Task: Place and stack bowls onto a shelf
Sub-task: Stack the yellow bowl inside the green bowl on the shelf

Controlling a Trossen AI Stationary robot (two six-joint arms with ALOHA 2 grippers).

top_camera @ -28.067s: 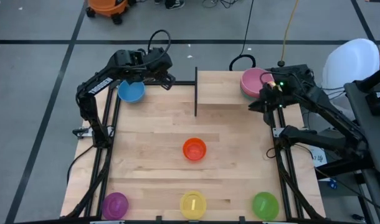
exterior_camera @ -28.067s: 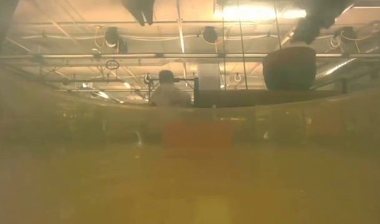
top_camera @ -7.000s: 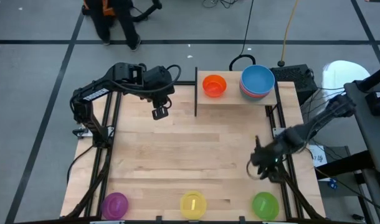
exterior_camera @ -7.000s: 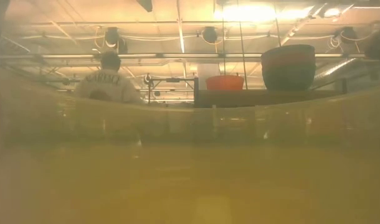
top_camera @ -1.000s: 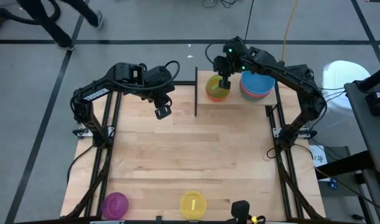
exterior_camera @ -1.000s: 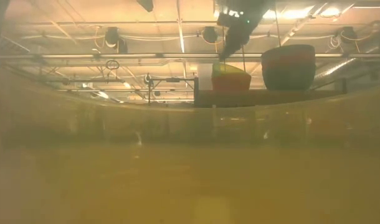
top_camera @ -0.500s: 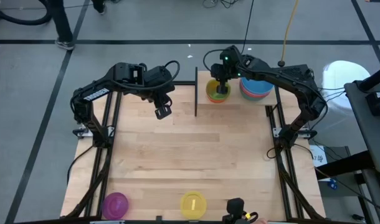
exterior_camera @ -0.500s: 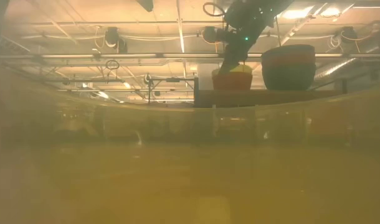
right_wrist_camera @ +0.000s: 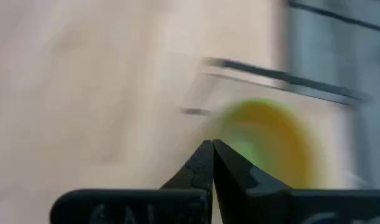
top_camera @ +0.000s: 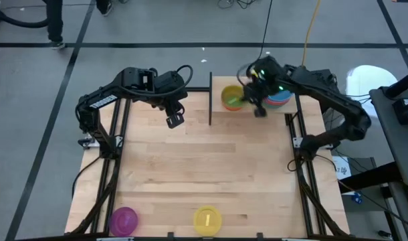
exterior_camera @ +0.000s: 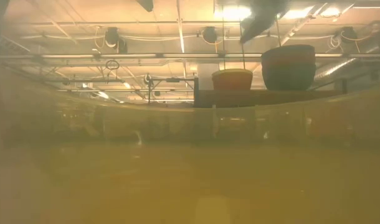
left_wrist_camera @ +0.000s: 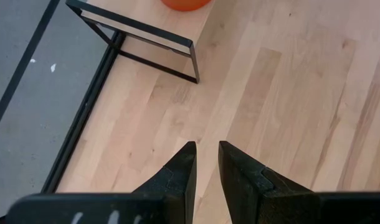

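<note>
Right hand (top_camera: 260, 109) is lifting away from the green bowl (top_camera: 233, 98), fingers together and empty.
Shelf (top_camera: 251, 114), upper centre, is holding two stacks; purple bowl (top_camera: 124, 219) and yellow bowl (top_camera: 207, 219) are waiting at the table's (top_camera: 204, 161) bottom edge; left hand (top_camera: 172, 120) is hovering slightly apart.

Two bowl stacks (top_camera: 232, 97) side-by-side on shelf (top_camera: 247, 115)

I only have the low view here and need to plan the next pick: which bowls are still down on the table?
Observer: Two, at the near edge: the purple bowl and the yellow bowl.
Operator: Is the green one nested on the shelf?
Observer: Yes, the green bowl sits inside an orange one on the shelf.
Operator: Is the right gripper empty?
Observer: The right gripper is shut on nothing.
Operator: And the left?
Observer: The left gripper hangs open beside the shelf.
</note>
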